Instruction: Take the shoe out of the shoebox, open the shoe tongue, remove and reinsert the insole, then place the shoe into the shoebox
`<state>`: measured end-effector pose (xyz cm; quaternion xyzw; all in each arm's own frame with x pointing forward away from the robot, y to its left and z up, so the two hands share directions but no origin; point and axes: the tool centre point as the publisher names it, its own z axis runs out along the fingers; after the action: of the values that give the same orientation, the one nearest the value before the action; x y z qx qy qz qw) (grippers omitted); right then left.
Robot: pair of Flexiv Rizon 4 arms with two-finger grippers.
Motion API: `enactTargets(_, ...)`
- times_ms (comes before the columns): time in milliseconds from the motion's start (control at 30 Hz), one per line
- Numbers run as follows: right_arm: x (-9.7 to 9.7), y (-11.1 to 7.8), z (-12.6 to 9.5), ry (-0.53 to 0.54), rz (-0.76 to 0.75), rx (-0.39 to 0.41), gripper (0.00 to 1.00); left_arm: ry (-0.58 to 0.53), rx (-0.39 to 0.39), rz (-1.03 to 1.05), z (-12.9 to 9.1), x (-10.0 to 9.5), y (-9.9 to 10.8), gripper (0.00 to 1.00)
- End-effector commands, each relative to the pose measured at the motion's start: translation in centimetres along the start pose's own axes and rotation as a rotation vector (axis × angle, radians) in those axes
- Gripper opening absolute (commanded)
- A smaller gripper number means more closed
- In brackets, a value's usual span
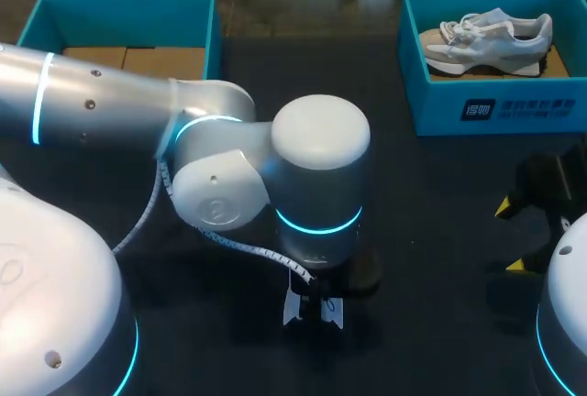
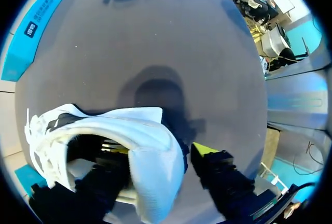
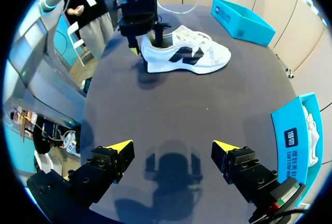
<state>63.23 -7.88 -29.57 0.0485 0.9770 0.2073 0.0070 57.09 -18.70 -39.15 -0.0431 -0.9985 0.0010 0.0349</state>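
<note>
A white shoe with black side marks (image 3: 187,55) lies on the dark table, outside the boxes. My left gripper (image 2: 162,150) stands over its heel. One finger (image 2: 116,149) is inside the shoe's opening and the other (image 2: 207,151) is behind the heel, a small gap from it. The jaws are open around the heel wall. In the head view my left arm (image 1: 312,167) hides nearly all of this shoe (image 1: 293,309). My right gripper (image 3: 172,146) hangs open and empty over bare table, well short of the shoe.
A blue shoebox (image 1: 495,107) at the back right holds a second pale shoe (image 1: 486,43). Another blue box (image 1: 119,11) at the back left shows only a cardboard floor. My right gripper (image 1: 510,236) is at the table's right side.
</note>
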Motion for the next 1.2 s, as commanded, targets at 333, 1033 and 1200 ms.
enactTargets(333,0.1,0.0,0.0,-0.002,0.0,0.001,1.0,0.016,0.009,0.006,0.1,-0.2,0.0,0.0)
enactTargets(1033,0.1,0.0,0.0,-0.002,0.0,0.001,1.0,0.013,0.037,0.045,-9.3,-5.8,3.5,0.0)
enactTargets(1200,0.1,0.0,0.0,-0.002,0.0,0.001,1.0,0.001,0.024,0.047,-12.1,-7.2,4.2,0.0)
